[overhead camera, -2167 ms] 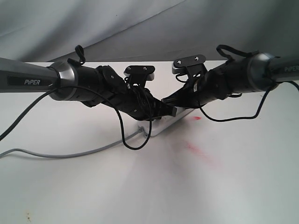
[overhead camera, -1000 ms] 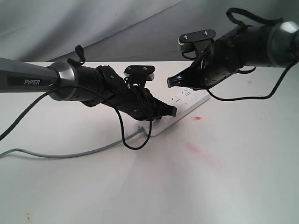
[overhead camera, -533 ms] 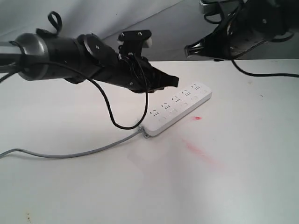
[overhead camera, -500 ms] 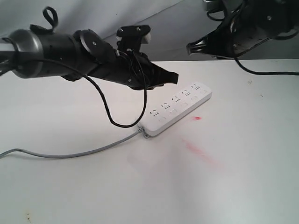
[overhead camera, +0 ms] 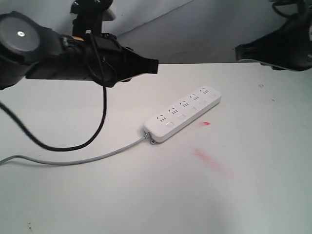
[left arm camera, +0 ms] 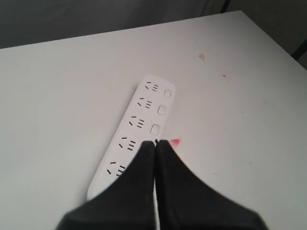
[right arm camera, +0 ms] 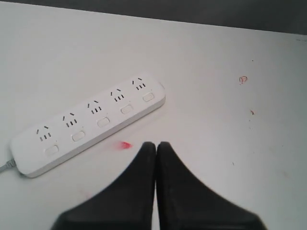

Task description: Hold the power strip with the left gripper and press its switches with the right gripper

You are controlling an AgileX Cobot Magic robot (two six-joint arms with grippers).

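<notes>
Both arms lifted clear since half a second ago; neither touches the strip now. Long white plastic power strip (overhead camera: 183, 114) lies flat on white table (overhead camera: 146, 200), centre of exterior frame, running from lower left to upper right. Grey cord (overhead camera: 87, 159) trails from its lower end to left edge. Five small white rectangular push buttons (right arm camera: 103, 121) in a row, one by each socket group. Black two-finger left gripper (overhead camera: 153, 66) at upper left, well apart from strip; fingers pressed together, holding nothing. Black two-finger right gripper (overhead camera: 240, 51) at upper right, raised, fingers tip to tip, empty. Small red mark (overhead camera: 205, 123) just beside strip; fainter red smear (overhead camera: 212, 162) lower right of it.
</notes>
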